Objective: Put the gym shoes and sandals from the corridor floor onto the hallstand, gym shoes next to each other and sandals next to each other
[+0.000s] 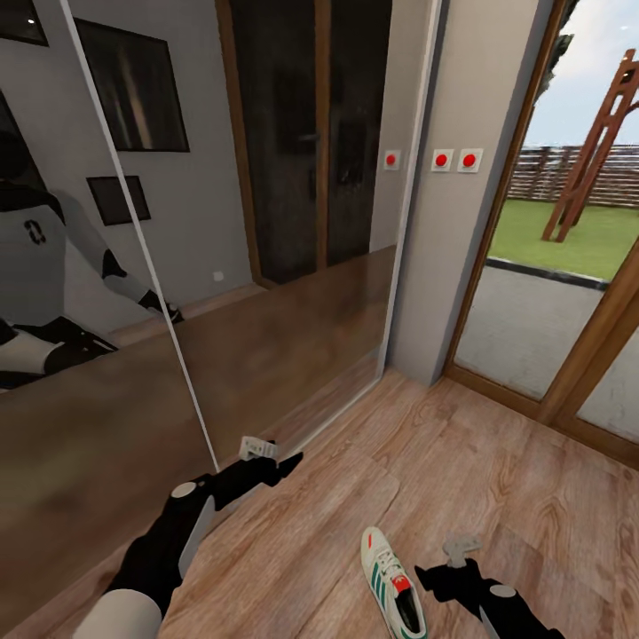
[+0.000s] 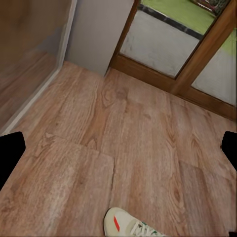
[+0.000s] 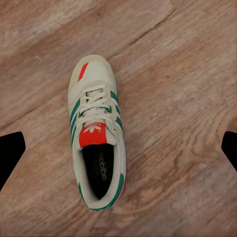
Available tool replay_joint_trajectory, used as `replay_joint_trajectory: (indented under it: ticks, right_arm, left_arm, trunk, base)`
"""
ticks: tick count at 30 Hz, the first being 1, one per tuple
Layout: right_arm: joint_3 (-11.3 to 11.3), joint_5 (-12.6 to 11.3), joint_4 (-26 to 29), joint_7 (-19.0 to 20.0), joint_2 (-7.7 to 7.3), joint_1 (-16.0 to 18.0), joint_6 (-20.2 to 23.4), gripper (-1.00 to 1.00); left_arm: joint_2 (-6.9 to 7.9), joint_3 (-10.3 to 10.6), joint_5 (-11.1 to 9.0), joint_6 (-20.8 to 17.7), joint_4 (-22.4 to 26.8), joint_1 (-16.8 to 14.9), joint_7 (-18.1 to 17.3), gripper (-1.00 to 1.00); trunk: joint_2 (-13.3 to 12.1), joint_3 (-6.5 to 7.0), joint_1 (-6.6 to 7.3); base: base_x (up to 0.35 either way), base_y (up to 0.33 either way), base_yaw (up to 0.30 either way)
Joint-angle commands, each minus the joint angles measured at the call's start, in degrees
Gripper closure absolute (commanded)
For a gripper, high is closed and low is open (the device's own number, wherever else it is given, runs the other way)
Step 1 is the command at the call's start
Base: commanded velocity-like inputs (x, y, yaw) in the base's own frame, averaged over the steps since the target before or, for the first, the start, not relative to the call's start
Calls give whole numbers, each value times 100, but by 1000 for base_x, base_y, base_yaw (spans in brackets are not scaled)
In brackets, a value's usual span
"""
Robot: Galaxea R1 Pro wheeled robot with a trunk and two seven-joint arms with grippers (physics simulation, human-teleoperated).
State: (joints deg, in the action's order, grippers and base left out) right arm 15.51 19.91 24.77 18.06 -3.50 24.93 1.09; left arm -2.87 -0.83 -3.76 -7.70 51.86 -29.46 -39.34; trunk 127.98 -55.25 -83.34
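Note:
One gym shoe (image 1: 393, 583), white with green stripes and a red-orange tongue tab, lies flat on the corridor floor (image 1: 497, 461) near the lower edge of the head view. My right gripper (image 1: 461, 546) hovers just right of it, open; the right wrist view looks straight down on the shoe (image 3: 97, 133), which lies between the spread black fingertips (image 3: 11, 152). My left gripper (image 1: 257, 448) is open above bare floor by the mirrored wall, and the shoe's toe (image 2: 126, 225) shows at the edge of its wrist view. The sandals and the hallstand are out of view.
A mirrored sliding wardrobe (image 1: 177, 293) runs along the left, reflecting the robot. A grey wall pier with red switches (image 1: 454, 161) stands ahead. A wood-framed glass door (image 1: 568, 293) to a terrace closes off the right.

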Motion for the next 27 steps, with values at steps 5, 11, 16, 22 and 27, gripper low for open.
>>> replay_joint_trajectory:
  ticks: [5,11,16,22,27]
  right_arm:
    - [48,61,-16,48,0,3,13,-100]
    - [55,65,-21,45,-30,3,9,-100]
    - [50,59,-45,38,-19,3,-2,-100]
    - [48,64,-60,32,-11,3,-4,-100]
    - [48,63,-71,31,-11,3,-4,-100]
  left_arm:
    - [-37,-6,-31,-57,0,-6,-46,-100]
    - [-49,73,-29,-56,8,-8,-71,-100]
    - [-141,476,-68,-70,22,-80,-29,-100]
    - [-406,611,-65,-72,39,-101,-17,-100]
    - [-422,623,-71,-93,95,-103,-20,-100]
  trunk:
    - [2,-5,1]
    - [2,-5,1]
    - [2,-5,1]
    - [2,-12,1]
    - [163,-113,-87]
  base:
    - [0,0,1]
    - [0,0,0]
    - [0,0,0]
    - [0,0,1]
    - [0,0,36]
